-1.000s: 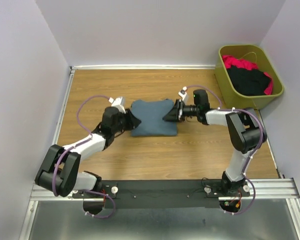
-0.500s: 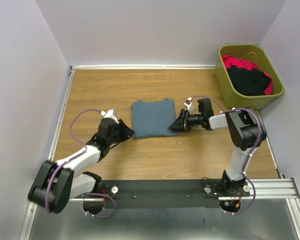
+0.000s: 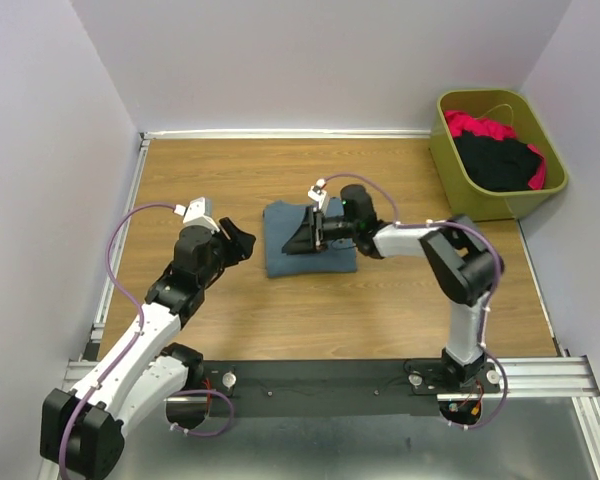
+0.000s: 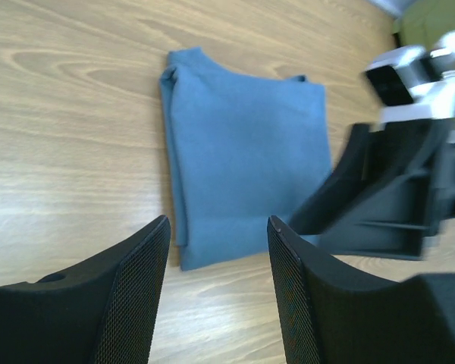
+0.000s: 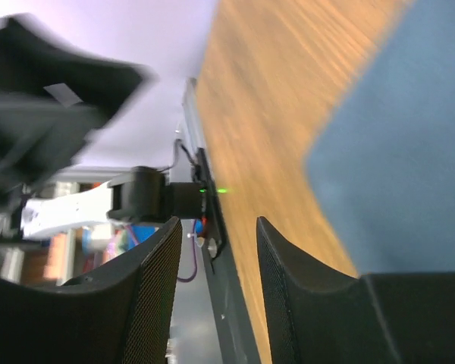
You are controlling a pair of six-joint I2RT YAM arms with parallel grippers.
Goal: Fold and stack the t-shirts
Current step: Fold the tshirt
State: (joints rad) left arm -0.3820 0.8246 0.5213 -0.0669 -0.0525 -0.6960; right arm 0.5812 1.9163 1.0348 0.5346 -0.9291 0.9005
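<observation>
Wood counter (image 3: pixel 380 310). Green bin (image 3: pixel 448 160) at far right corner holds black shirt (image 3: pixel 495 160) on red shirt (image 3: pixel 475 124). Blue shirt (image 3: pixel 278 256) folded flat, mid-counter. Right arm stretched leftward; right tool (image 3: pixel 295 241) released, over blue shirt. Left arm bent; left tool (image 3: pixel 244 240) released, empty, beside shirt's left edge.

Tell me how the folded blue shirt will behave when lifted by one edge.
Probably floppy: the blue t-shirt is thin layered cloth lying flat, so it would likely sag and unfold. Pushed along the wooden table, its stacked edges may bunch.
</observation>
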